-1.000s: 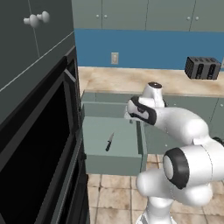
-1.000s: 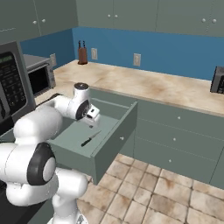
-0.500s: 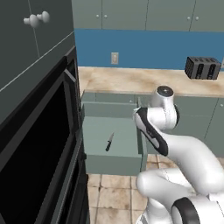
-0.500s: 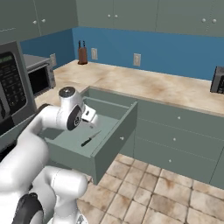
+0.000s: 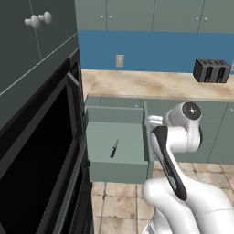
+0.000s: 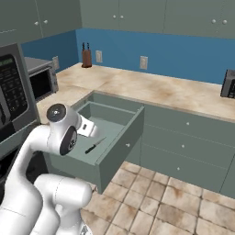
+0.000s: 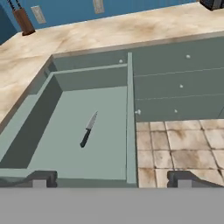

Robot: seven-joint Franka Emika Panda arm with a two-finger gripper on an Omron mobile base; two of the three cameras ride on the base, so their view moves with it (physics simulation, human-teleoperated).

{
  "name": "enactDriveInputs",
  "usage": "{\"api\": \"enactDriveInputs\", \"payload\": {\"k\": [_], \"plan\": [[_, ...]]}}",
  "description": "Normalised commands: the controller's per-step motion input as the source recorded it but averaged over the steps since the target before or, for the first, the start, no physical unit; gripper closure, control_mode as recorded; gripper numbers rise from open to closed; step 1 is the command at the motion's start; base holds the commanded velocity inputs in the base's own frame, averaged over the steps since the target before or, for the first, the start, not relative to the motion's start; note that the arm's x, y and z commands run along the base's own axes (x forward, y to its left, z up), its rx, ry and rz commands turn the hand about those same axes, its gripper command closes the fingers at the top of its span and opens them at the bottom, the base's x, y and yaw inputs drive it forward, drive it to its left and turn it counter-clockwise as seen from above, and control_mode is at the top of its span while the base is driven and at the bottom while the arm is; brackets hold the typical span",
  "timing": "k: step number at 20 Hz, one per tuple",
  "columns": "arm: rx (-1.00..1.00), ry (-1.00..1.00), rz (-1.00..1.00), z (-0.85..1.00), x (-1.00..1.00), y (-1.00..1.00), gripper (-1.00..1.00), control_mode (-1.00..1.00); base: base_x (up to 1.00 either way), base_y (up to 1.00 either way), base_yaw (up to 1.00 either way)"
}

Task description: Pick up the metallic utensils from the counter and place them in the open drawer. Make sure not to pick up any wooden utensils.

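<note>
A small knife [image 7: 88, 130] with a black handle and silver blade lies loose on the floor of the open drawer [image 7: 130, 131], near its middle. The knife [image 5: 114, 148] and the grey-green drawer [image 5: 119, 171] appear in the left base view too, and again as knife [image 6: 95, 145] and drawer [image 6: 120, 151] from the right. My gripper [image 7: 113, 178] hovers above the drawer's front edge, looking down into it. Its fingertips [image 7: 43, 178] stand wide apart, open, with nothing between them. The counter and the wooden knife block are in view.
A black oven [image 5: 41, 164] with a dark glass door stands left of the drawer. Behind runs a long marbled worktop [image 5: 151, 84] with a toaster [image 5: 210, 71], a knife block [image 6: 86, 56] and a microwave [image 6: 42, 81]. Closed cabinet drawers [image 7: 179, 87] and tiled floor [image 7: 175, 144] lie to the right.
The arm has drawn back from over the drawer toward the base, its elbow folding up. The knife has stayed where it lies in the drawer. The gripper stays open.
</note>
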Motion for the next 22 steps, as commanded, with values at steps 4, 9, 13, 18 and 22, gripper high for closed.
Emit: {"api": "enactDriveInputs", "payload": {"k": [4, 9, 13, 18, 22], "plan": [[0.0, -0.05, 0.0, 0.09, -0.19, -0.02, -1.0, 1.0, -0.72, -0.19, 0.0], [0.0, 0.0, 0.0, 0.0, 0.0, 0.0, -1.0, 1.0, -1.0, -0.32, 0.0], [0.0, 0.0, 0.0, 0.0, 0.0, 0.0, -1.0, 1.0, -1.0, 0.01, 0.0], [0.0, 0.0, 0.0, 0.0, 0.0, 0.0, -1.0, 1.0, -1.0, 0.17, -0.1], [0.0, 0.0, 0.0, 0.0, 0.0, 0.0, -1.0, 1.0, -1.0, -0.1, -0.22]]}}
